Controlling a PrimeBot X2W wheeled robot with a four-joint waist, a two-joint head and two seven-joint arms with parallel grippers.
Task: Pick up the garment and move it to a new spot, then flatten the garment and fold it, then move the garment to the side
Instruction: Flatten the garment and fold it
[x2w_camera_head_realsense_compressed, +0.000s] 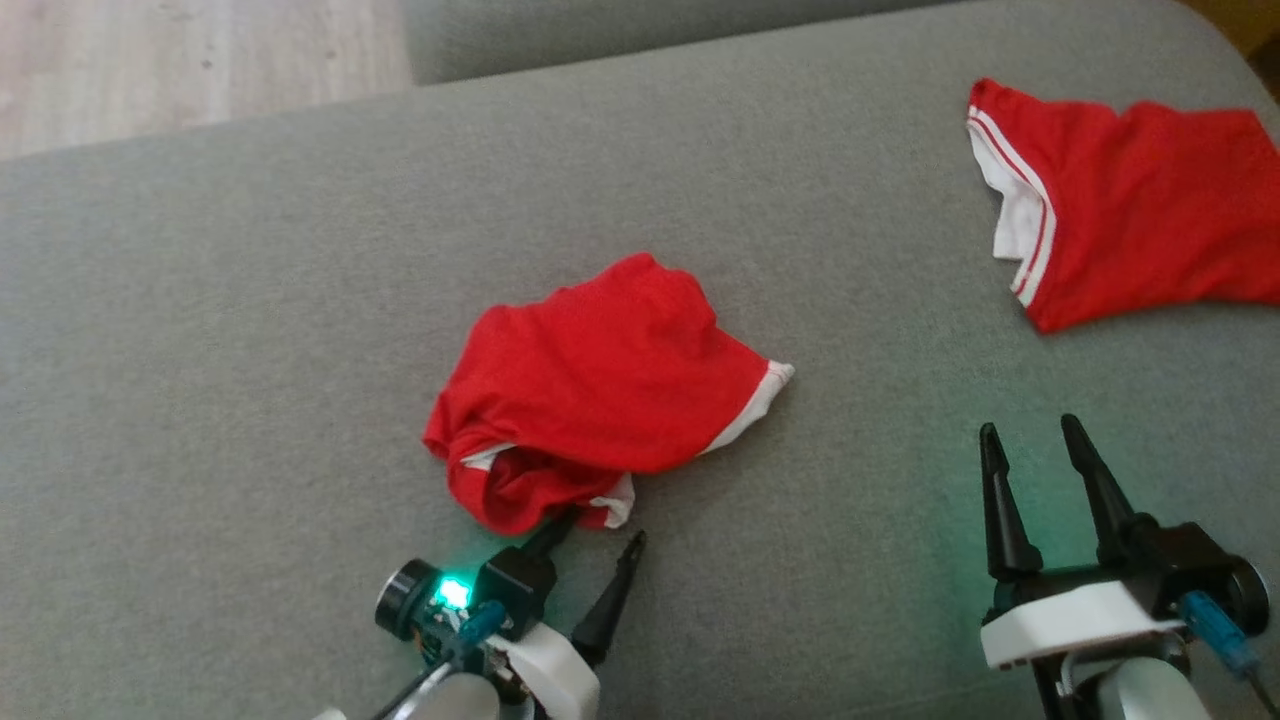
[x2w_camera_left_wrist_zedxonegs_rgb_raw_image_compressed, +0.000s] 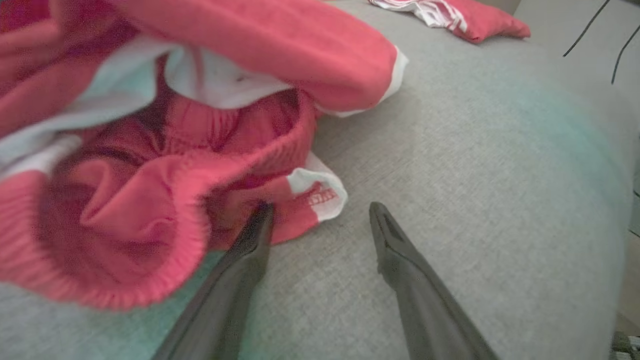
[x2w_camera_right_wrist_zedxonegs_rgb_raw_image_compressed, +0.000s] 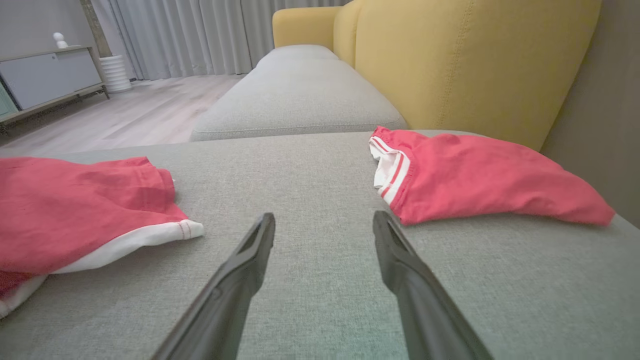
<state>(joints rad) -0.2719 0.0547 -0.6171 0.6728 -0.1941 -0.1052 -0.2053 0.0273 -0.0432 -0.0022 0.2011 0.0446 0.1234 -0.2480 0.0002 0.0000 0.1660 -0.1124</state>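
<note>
One crumpled red fabric garment with white trim (x2w_camera_head_realsense_compressed: 600, 390) lay near the middle of the grey woven sofa cushion (x2w_camera_head_realsense_compressed: 250, 300) in the head view, well apart from a second red garment with white striped edging (x2w_camera_head_realsense_compressed: 1130, 220) at the far right. The left hand (x2w_camera_head_realsense_compressed: 603, 532) sat at the heap's near edge, spread, one finger reaching over the edge of the red cloth and the other over bare cushion. The right hand (x2w_camera_head_realsense_compressed: 1030, 425) hovered spread over open cushion between the two garments, holding nothing.

From the left wrist view, the left-side finger touched the bunched waistband hem beside a white corner patch, while its partner stood clear of the fabric. Nothing was pinched yet. I judged this as the first step, the pick-up, with the grasp not yet made. The next move called for sliding a little deeper so both fingers straddled a fold, then pressing together before lifting.

From the right wrist view, that hand's fingers pointed level along the cushion toward the yellow upholstered sofa back (x2w_camera_right_wrist_zedxonegs_rgb_raw_image_compressed: 450, 60), wide apart, with the crumpled garment at their left and the other at their right.
</note>
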